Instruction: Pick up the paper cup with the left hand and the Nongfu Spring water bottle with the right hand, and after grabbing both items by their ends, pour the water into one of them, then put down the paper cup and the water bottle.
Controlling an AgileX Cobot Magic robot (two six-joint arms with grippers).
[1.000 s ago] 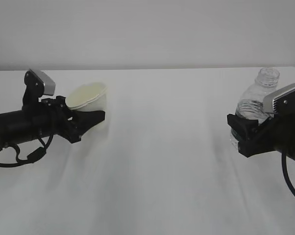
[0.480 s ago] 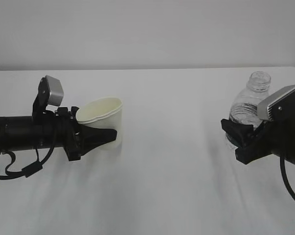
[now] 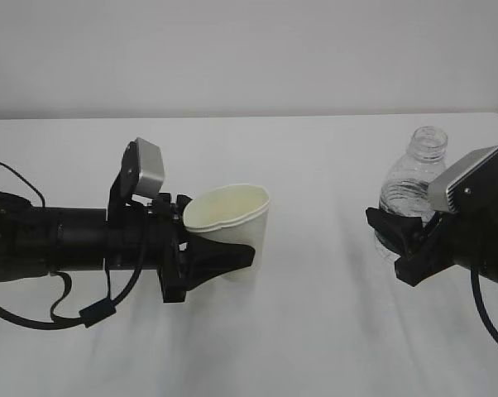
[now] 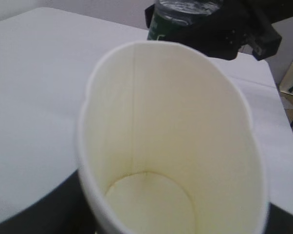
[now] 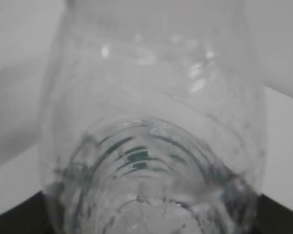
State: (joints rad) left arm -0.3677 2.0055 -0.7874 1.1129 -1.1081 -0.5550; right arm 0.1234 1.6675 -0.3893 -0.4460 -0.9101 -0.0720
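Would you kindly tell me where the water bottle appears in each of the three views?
Exterior view: water bottle at right, gripped by the right hand.
Left wrist view: top edge, green label behind the paper cup rim.
Right wrist view: fills the frame, seen close up.
Shared landmark: the white table.

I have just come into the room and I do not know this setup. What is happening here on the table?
A two-armed robot holds one thing in each claw above a white table. The left claw grips the paper cup near its base; the cup leans slightly to the left and looks empty inside. The right claw grips the uncapped water bottle low on its body, close to upright. The two are well apart and no water is being poured.
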